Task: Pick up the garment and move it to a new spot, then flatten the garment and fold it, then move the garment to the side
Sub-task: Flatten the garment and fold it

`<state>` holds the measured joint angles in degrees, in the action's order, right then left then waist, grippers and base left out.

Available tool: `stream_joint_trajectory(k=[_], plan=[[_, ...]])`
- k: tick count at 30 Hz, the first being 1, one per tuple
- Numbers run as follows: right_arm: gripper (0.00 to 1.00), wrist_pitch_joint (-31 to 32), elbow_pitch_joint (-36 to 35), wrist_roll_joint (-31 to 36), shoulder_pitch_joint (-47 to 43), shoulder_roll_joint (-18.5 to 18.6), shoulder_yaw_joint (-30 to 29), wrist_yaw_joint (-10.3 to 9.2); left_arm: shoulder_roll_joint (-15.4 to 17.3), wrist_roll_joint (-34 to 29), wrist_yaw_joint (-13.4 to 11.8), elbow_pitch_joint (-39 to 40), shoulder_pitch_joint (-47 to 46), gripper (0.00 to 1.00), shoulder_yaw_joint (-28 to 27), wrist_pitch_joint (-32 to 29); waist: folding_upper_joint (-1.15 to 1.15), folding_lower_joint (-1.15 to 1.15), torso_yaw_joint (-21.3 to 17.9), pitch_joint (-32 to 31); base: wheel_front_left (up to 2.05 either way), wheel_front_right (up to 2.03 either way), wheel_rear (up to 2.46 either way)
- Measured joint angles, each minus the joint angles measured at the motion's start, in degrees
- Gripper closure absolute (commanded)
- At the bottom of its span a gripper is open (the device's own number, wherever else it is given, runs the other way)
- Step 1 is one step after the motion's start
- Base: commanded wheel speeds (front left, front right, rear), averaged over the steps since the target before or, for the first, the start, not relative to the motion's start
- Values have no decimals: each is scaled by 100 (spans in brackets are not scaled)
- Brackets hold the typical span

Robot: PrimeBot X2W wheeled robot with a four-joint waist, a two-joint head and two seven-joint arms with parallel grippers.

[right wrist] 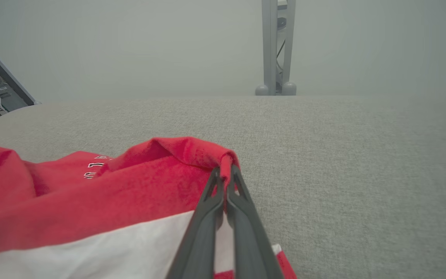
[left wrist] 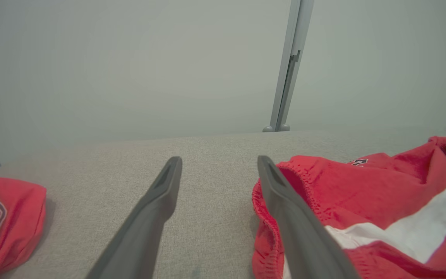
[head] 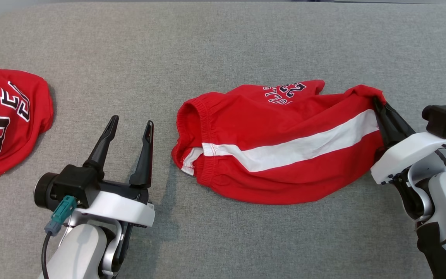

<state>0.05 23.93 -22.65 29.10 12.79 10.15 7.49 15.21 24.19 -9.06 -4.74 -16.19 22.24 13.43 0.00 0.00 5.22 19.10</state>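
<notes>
Lower left, my left claw (head: 132,120) gapes wide, holding nothing, just beside the waistband of the red garment (head: 285,128) at centre frame. Right side: my right claw (head: 377,100) is pinched tight on its right-hand corner. Another red jersey (head: 2,116) lies far left on the grey bench (head: 223,38).

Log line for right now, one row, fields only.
phase: grasp for pick-up | right gripper: shut on red shorts edge | left gripper: open, apart from waistband | red jersey: lying far left
</notes>
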Motion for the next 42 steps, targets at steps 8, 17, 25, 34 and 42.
stream_joint_trajectory(k=[8,17,25,34,42], plan=[[0,-788,514,29,-55,-36,-74,0,-26,12,19,-78,-33,0,7,46,0,0,-39,-86,0,0,0],[0,-1115,-595,702,-1002,-256,-649,0,82,42,-170,40,287,0,-147,79,0,0,-258,-410,0,0,0],[0,-525,-2089,1227,-1840,-558,-1022,0,210,-19,-298,311,636,0,-196,97,0,0,-406,-747,0,0,0],[0,2,-3049,1365,-2591,-847,-1260,0,278,0,-361,375,837,0,-160,0,0,0,-408,-981,0,0,0],[0,142,-3340,1406,-2771,-937,-1338,0,293,9,-380,377,862,0,-124,-63,0,0,-408,-975,0,0,0]])
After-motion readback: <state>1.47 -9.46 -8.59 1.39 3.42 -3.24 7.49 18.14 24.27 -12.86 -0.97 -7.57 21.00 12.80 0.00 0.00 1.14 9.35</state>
